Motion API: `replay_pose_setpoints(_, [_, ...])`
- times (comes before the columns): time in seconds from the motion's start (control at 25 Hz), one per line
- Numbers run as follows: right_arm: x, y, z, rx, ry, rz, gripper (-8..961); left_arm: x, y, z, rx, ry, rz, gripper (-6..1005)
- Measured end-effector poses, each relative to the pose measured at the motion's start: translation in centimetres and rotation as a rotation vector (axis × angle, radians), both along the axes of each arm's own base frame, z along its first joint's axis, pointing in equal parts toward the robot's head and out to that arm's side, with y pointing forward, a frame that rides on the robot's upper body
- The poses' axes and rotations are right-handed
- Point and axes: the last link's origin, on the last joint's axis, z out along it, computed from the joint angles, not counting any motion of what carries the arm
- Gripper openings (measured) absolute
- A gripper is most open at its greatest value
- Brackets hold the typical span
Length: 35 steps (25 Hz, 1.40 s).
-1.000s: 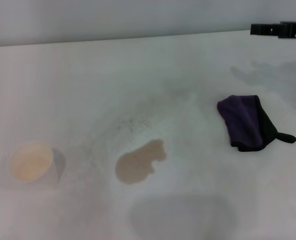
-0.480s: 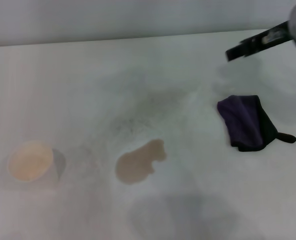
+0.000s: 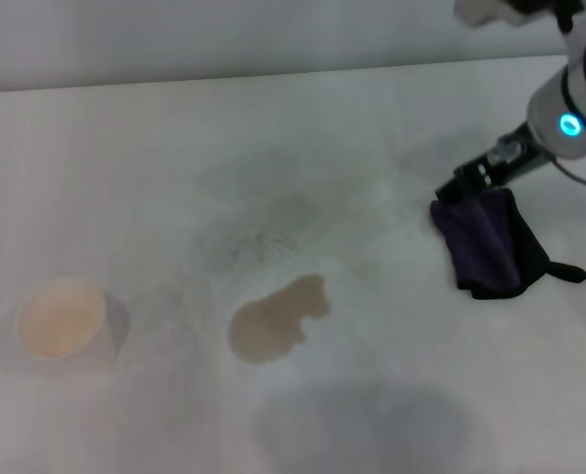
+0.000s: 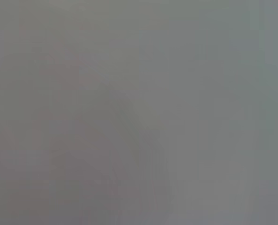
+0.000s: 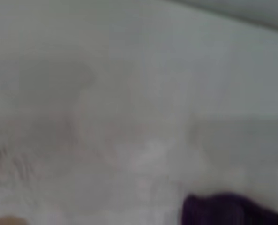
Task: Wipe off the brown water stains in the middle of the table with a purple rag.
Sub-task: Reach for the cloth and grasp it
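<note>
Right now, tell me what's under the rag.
The rag lies flat on the table, right gripper at its far edge. Whatever it covers is hidden.

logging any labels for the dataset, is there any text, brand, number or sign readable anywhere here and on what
None: no readable text in any view.
The purple rag, the paper cup and the table show no print or label.
The right arm's only mark is a glowing blue dot, a light, not a letter; its end effector is at the rag's far edge.
The left wrist view shows only grey.
</note>
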Motion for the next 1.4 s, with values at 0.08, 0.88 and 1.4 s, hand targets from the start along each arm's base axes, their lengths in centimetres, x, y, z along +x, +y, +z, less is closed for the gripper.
replay_pose_setpoints(0.08, [0.9, -0.1, -0.5, -0.008, -0.001, -0.029, 687, 0.1, 0.3, 0.0, -0.002, 0.006, -0.002, 892])
replay_pose_setpoints(0.88, [5.2, 0.2, -2.9, -0.035, -0.044, -0.124, 644, 0.7, 1.4, -0.2, -0.013, 0.024, -0.03, 893])
replay_pose_setpoints(1.4, [5.7, 0.3, -3.2, -0.044, -0.048, -0.128, 502, 0.7, 1.5, -0.2, -0.018, 0.024, -0.031, 892])
